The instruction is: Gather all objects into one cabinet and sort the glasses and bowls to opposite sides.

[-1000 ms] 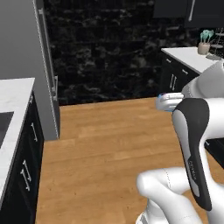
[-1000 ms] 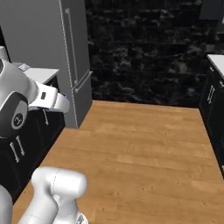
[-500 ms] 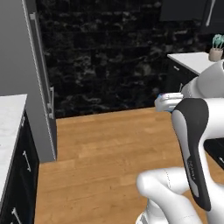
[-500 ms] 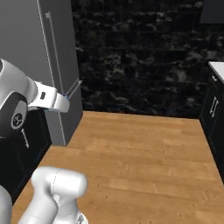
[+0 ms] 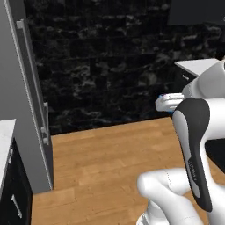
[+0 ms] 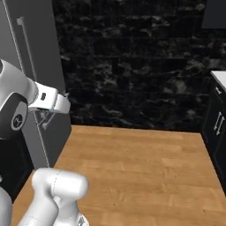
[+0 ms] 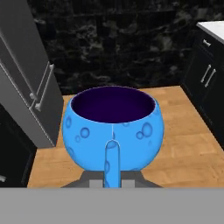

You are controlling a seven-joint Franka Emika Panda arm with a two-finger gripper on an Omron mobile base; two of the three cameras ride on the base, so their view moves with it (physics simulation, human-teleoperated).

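In front of the hand camera you had the small blue mug (image 7: pixel 113 129) filling the middle of the picture, upright, its dark inside facing up and its bubbled blue wall turned toward the lens. The gripper (image 7: pixel 112 168) was closed narrowly on the mug's handle, which ran up the outside of the wall in the same blue tint. Behind the mug lay the wooden floor (image 7: pixel 181 144), with the grey refrigerator (image 7: pixel 24 83) to its left and a dark base cabinet with silver handles (image 7: pixel 205 81) to its right, both well apart from it. From the right base camera you saw the hand (image 6: pixel 55 102) held out level toward the black tiled wall (image 6: pixel 137 62).
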